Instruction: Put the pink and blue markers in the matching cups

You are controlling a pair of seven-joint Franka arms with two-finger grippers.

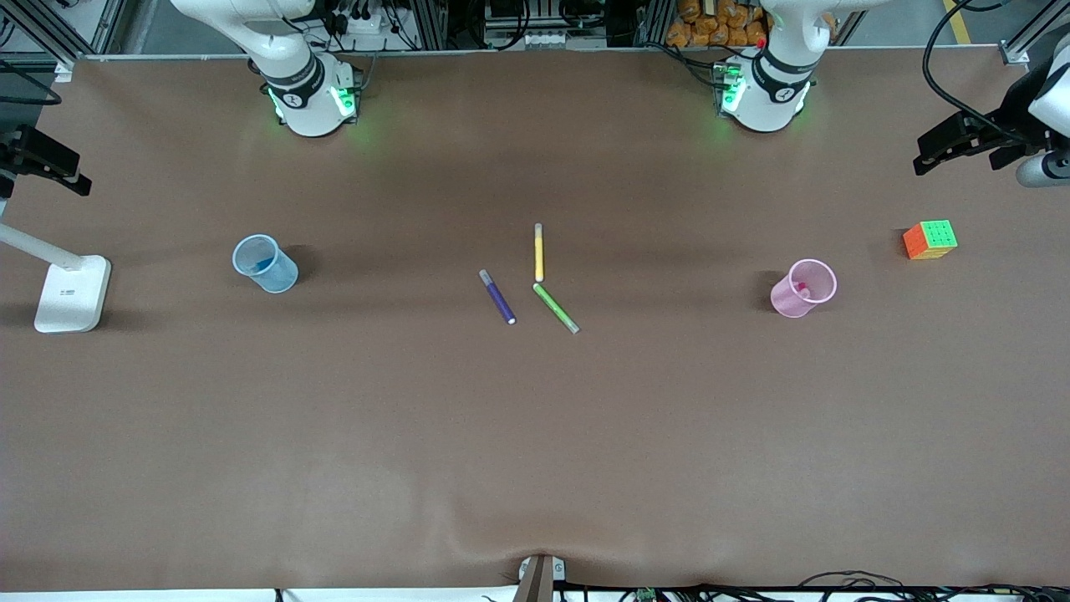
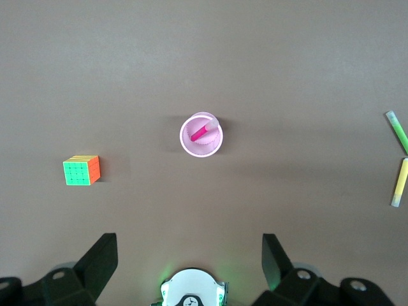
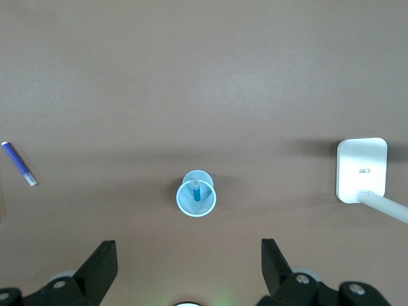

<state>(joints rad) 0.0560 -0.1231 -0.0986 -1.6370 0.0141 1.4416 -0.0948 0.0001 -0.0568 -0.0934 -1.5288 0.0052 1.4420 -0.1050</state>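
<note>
The pale pink cup (image 1: 804, 288) stands upright toward the left arm's end of the table, with the pink marker (image 2: 203, 132) leaning inside it. The pale blue cup (image 1: 266, 263) stands upright toward the right arm's end, with the blue marker (image 3: 196, 191) inside it. My left gripper (image 2: 189, 245) is open and empty, high over the table above the pink cup (image 2: 201, 135). My right gripper (image 3: 189, 248) is open and empty, high over the blue cup (image 3: 196, 194). Both arms wait, raised.
A purple marker (image 1: 497, 297), a yellow marker (image 1: 539, 252) and a green marker (image 1: 556, 308) lie together mid-table. A coloured puzzle cube (image 1: 929, 240) sits past the pink cup at the left arm's end. A white lamp base (image 1: 73, 293) stands at the right arm's end.
</note>
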